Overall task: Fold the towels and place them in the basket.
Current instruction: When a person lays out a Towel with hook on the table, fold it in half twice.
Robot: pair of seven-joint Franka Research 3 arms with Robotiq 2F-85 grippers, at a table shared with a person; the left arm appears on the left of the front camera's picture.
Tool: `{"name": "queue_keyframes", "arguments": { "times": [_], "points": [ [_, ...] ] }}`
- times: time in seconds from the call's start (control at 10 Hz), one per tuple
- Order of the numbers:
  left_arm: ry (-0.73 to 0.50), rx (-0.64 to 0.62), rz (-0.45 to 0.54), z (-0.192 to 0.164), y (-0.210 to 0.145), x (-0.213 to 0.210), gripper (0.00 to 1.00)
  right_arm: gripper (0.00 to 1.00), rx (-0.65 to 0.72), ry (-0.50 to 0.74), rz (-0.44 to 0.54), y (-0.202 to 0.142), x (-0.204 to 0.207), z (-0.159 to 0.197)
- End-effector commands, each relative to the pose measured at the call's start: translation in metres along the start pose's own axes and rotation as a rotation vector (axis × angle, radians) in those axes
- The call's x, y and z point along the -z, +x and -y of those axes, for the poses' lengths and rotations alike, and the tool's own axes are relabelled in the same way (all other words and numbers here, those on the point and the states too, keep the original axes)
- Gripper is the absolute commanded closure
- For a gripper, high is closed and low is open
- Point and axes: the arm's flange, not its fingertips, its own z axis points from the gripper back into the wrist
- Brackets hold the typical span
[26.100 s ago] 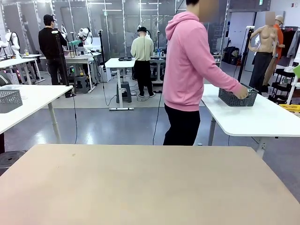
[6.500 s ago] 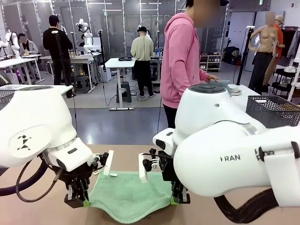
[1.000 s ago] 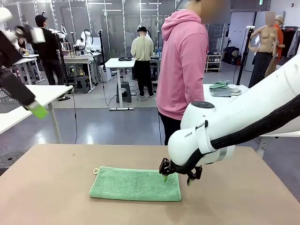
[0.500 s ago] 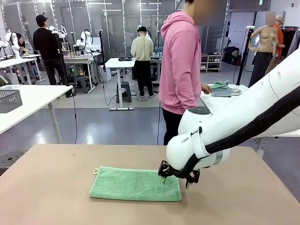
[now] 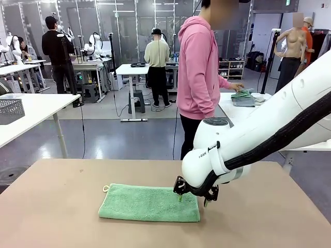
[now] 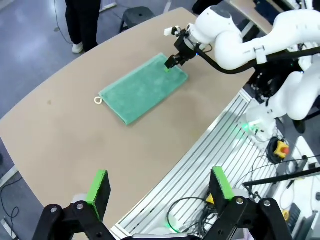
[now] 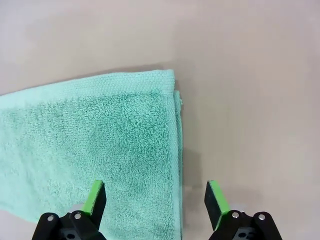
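A mint green towel (image 5: 149, 203) lies folded into a long strip on the tan table (image 5: 62, 206), its corner loop (image 5: 105, 188) at the left end. My right gripper (image 5: 192, 200) hangs open just above the towel's right end. In the right wrist view the towel (image 7: 100, 145) has its short edge running between the spread fingers of the right gripper (image 7: 155, 197), and nothing is gripped. My left gripper (image 6: 160, 185) is open, high above the table's near edge, looking down on the towel (image 6: 142, 87) and the right gripper (image 6: 171, 61). The basket is out of view.
A person in a pink hoodie (image 5: 199, 72) stands at the far side, turned away, one hand on a small pile of cloths (image 5: 243, 96) on the white table behind. A grey mesh bin (image 5: 10, 110) sits on another white table at left. Bare tabletop surrounds the towel.
My left arm has lifted out of the front view. The right gripper has edged left and down over the towel's right end. The person's hand has reached the cloth pile.
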Motion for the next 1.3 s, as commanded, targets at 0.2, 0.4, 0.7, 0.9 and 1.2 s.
{"name": "queue_keyframes", "arguments": {
  "times": [0.2, 0.4, 0.7, 0.9, 1.2],
  "points": [
    [-0.001, 0.009, -0.012, -0.001, 0.003, 0.005, 0.00, 0.00, 0.041, -0.037, -0.026, 0.015, 0.012, -0.013],
    [-0.001, 0.009, -0.012, -0.001, 0.003, 0.005, 0.00, 0.23, 0.027, -0.060, -0.048, 0.016, 0.016, -0.016],
    [-0.001, 0.009, -0.012, -0.001, 0.003, 0.005, 0.00, 1.00, 0.016, -0.083, -0.062, 0.018, 0.020, -0.018],
    [-0.001, 0.009, -0.012, -0.001, 0.003, 0.005, 0.00, 1.00, 0.012, -0.092, -0.070, 0.017, 0.021, -0.018],
    [-0.001, 0.009, -0.012, -0.001, 0.003, 0.005, 0.00, 1.00, 0.005, -0.102, -0.063, 0.014, 0.020, -0.021]
  ]
}}
